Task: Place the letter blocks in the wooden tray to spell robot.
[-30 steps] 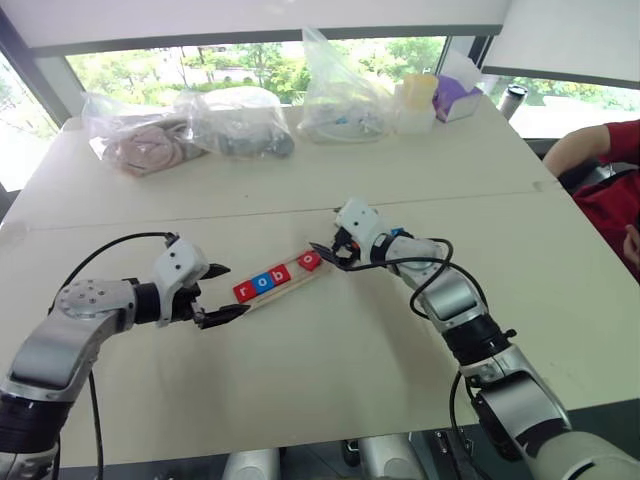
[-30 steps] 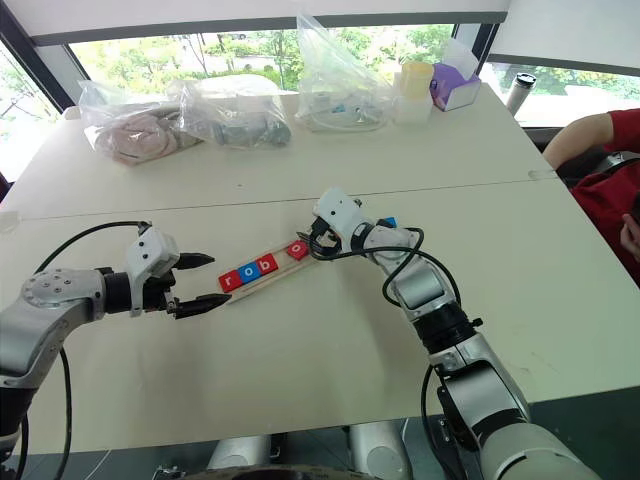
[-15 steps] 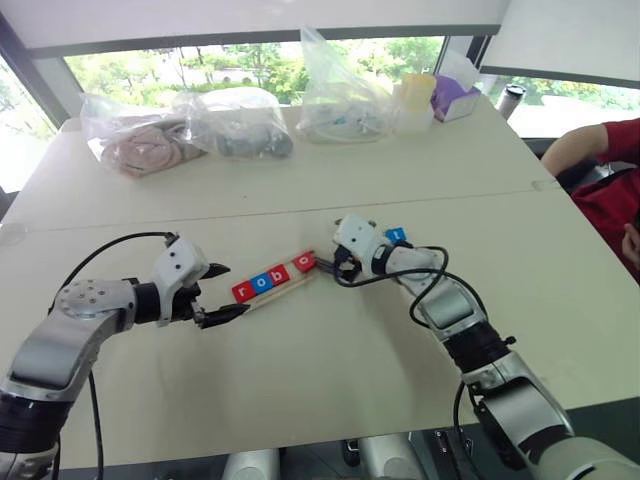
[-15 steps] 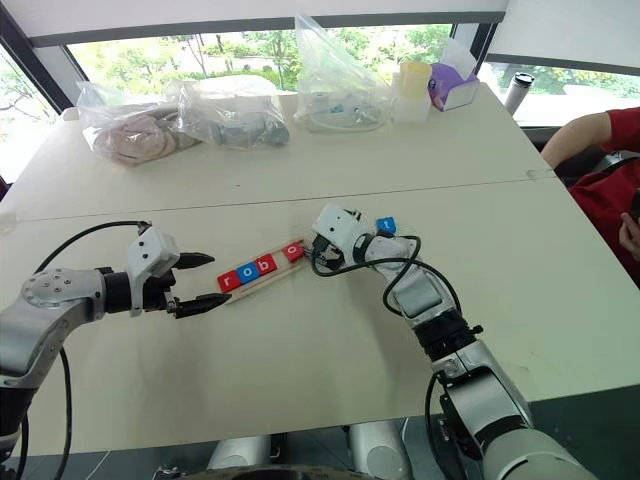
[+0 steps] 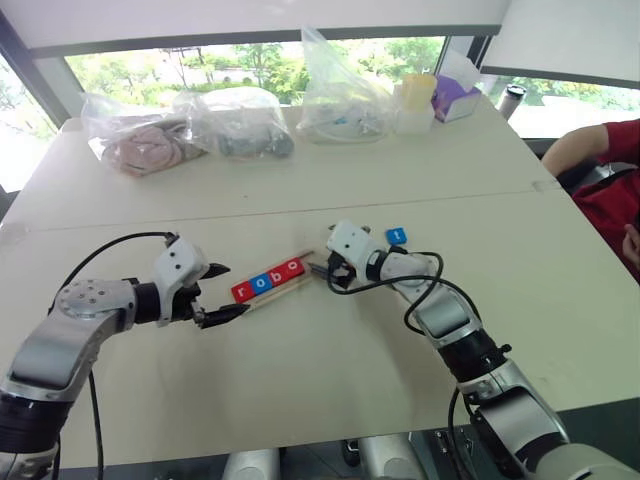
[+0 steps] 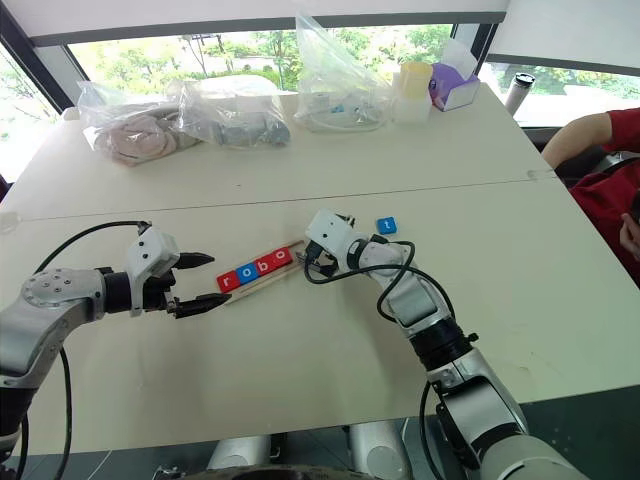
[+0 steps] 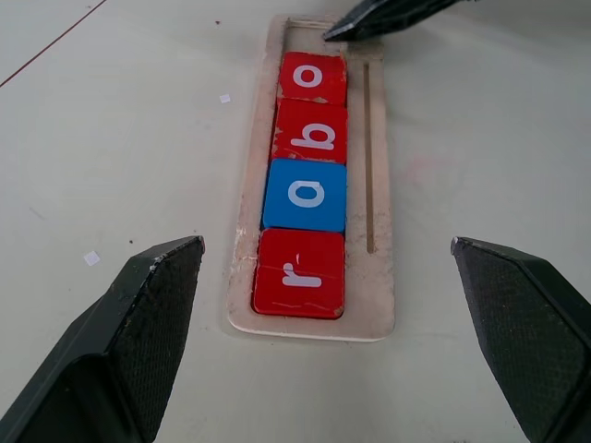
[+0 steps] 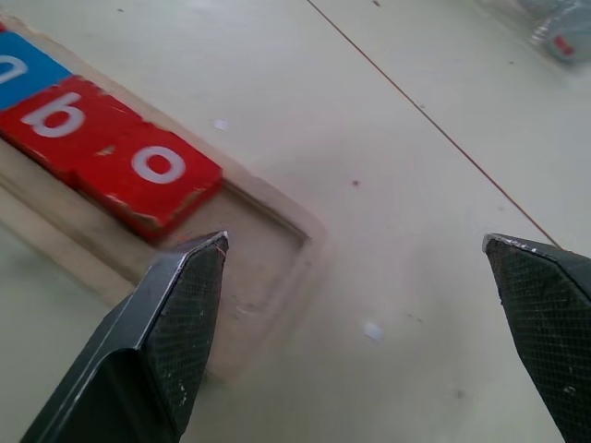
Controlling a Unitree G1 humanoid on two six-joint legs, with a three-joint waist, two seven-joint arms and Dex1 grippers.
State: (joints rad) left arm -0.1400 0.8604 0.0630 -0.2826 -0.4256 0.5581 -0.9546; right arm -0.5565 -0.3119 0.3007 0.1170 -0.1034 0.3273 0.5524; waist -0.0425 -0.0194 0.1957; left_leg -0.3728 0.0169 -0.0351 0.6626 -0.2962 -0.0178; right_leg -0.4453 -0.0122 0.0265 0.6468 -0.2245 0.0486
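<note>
The wooden tray [image 5: 262,291] lies slanted at the table's middle. In it sit a red r [image 7: 300,273], a blue o [image 7: 306,194], a red b [image 7: 311,132] and a red o [image 8: 148,171], edge to edge. The slot past the red o is bare. A blue t block [image 5: 396,236] lies loose on the table behind my right wrist. My right gripper [image 5: 320,272] is open, its tips at the tray's bare end, one finger [image 7: 388,14] just past the red o. My left gripper [image 5: 235,289] stands open at the r end, apart from the tray.
Several clear plastic bags [image 5: 235,122] line the far side of the table, with a purple box [image 5: 455,98] and a dark cup [image 5: 512,100] at the far right. A person's red sleeve [image 5: 605,145] rests at the right edge.
The last red o, which lay skewed and apart at the tray's end, now sits flush against the b. My right gripper has come down towards the tray's end, uncovering the blue t. The left gripper is unmoved.
</note>
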